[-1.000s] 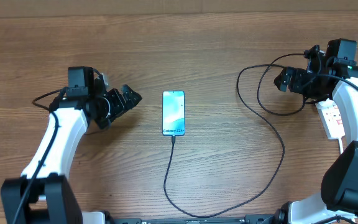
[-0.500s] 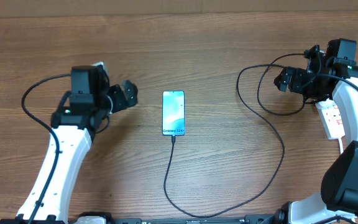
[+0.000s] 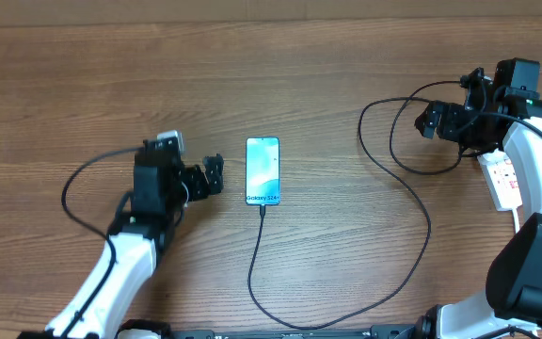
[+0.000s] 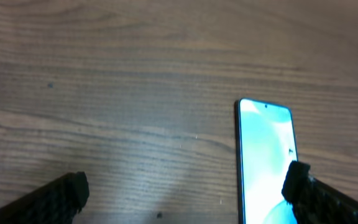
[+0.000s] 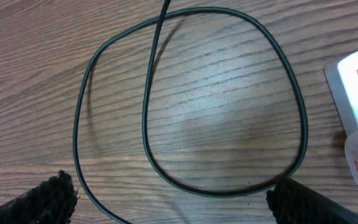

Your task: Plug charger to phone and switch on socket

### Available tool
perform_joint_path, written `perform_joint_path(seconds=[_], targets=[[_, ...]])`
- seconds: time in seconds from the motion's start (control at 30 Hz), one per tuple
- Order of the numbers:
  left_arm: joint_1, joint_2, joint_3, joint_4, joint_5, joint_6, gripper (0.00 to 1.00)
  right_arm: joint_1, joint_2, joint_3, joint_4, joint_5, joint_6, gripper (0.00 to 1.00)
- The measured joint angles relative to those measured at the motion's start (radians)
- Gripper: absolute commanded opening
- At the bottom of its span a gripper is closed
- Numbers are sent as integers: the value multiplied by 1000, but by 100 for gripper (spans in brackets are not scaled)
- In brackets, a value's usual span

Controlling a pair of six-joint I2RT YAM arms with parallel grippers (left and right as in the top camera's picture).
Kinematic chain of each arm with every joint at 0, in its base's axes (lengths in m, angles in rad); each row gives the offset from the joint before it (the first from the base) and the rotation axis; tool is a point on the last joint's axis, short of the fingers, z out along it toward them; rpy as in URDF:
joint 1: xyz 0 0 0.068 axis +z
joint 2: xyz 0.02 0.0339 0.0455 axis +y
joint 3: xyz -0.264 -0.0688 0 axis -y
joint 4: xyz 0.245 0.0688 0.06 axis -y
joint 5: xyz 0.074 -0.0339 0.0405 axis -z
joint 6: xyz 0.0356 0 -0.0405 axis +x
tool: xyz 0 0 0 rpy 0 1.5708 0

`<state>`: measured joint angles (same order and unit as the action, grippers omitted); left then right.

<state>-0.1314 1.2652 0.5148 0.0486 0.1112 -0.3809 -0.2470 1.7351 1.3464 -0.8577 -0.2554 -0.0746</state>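
While the wooden bench (image 3: 111,75) carried everything, the two white arms reached in from its near corners, one on each side. The charger (image 3: 428,221) ran in a long black line: loops on the right near the right arm, then a sweep down toward the near edge and back up to the phone's near short end, where its tip met the phone. The socket (image 3: 503,179) lay at the far right, partly under the right arm, with red pin holes showing in the right wrist view; whether the socket was on could not be told. The phone (image 3: 263,170) lay flat near the middle, screen up and lit. The left end effector (image 3: 216,175) hovered just left of the phone, released, jaws wide and holding nothing. The right end effector (image 3: 425,121) hung over the charger's loops beside the socket, likewise released and empty.
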Motion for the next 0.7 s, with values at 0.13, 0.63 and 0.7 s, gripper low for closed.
perform_joint_path(seconds=[0.13,0.63,0.7], targets=[[0,-66,-111,144,0,0,99,0,0,0,0,0,0,100],[0,-187,-243,254,0,18,100,0,0,0,0,0,0,100],[0,-205,-264,285,0,18,99,0,0,0,0,0,0,100]])
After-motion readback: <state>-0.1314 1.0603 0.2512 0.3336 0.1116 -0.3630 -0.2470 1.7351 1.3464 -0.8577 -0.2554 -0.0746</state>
